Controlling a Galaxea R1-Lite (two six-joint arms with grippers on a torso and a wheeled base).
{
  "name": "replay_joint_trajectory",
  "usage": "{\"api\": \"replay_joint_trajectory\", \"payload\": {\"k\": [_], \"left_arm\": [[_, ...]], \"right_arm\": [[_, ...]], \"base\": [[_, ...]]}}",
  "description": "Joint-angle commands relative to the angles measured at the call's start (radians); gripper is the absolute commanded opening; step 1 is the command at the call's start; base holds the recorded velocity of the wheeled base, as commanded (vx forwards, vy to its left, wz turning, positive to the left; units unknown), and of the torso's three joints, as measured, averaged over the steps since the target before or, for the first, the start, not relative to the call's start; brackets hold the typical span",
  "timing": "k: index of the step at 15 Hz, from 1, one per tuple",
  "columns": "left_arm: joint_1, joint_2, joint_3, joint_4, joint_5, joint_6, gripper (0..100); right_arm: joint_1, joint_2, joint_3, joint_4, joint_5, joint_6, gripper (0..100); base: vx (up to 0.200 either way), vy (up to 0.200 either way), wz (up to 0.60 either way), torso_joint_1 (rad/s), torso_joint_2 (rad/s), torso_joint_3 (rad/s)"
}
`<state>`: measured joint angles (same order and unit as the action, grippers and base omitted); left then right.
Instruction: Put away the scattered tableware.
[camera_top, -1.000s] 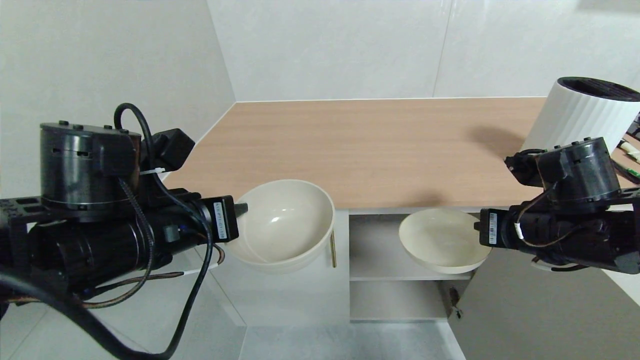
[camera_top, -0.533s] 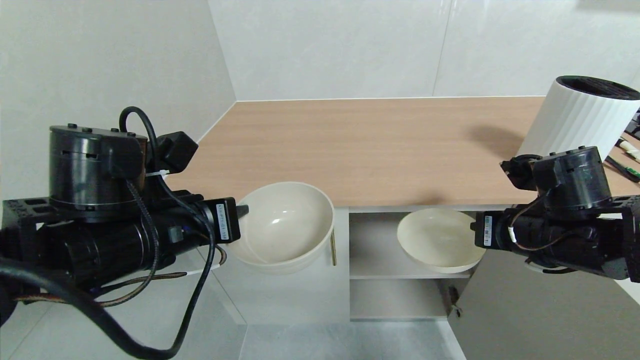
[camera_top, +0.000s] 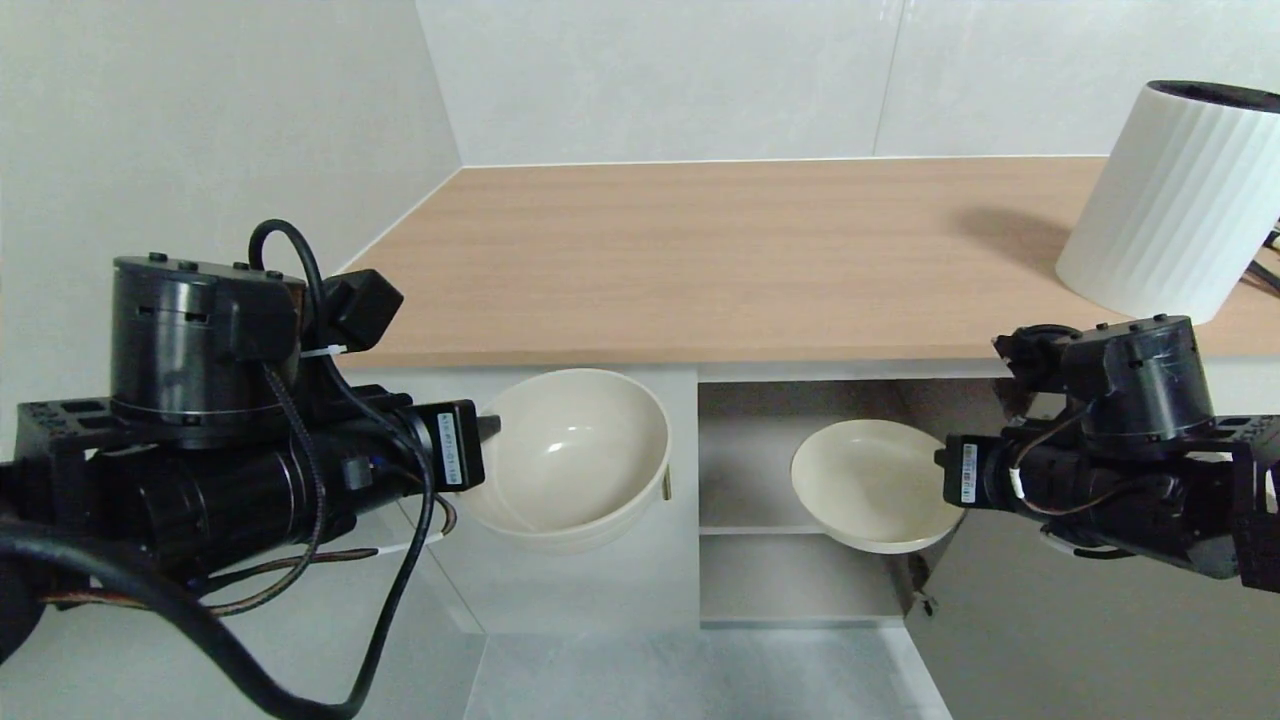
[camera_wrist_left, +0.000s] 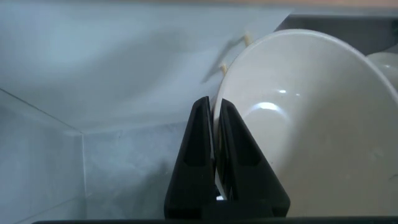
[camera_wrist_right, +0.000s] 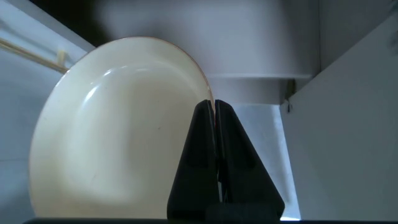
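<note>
A white ribbed bin stands on the wooden counter.

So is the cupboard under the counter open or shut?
Open on the right: the cupboard shows its shelf; the left door is shut.

No text can be read. A white sticker with dark print stands on the black left arm, just behind the left gripper. Its characters are too small to make out. A second white sticker stands on the right arm, just behind the right gripper, and is equally unreadable.
</note>
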<state>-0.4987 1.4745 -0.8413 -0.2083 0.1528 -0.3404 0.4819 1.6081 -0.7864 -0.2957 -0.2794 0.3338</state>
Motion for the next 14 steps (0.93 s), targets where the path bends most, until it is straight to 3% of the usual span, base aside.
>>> {"api": "replay_joint_trajectory", "payload": {"k": [1, 11, 14], "left_arm": [[0.0, 0.004, 0.001, 0.0, 0.001, 0.0, 0], [0.0, 0.007, 0.001, 0.0, 0.001, 0.0, 0], [0.0, 0.007, 0.001, 0.0, -0.001, 0.0, 0]], "right_arm": [[0.0, 0.01, 0.006, -0.002, 0.0, 0.001, 0], [0.0, 0.044, 0.016, -0.045, 0.0, -0.001, 0], [0.0, 0.052, 0.018, -0.046, -0.001, -0.001, 0]], "base": [[0.0, 0.0, 0.0, -0.217, 0.48, 0.266], [0.0, 0.0, 0.0, -0.195, 0.46, 0.266], [0.0, 0.0, 0.0, -0.075, 0.2, 0.113]]}}
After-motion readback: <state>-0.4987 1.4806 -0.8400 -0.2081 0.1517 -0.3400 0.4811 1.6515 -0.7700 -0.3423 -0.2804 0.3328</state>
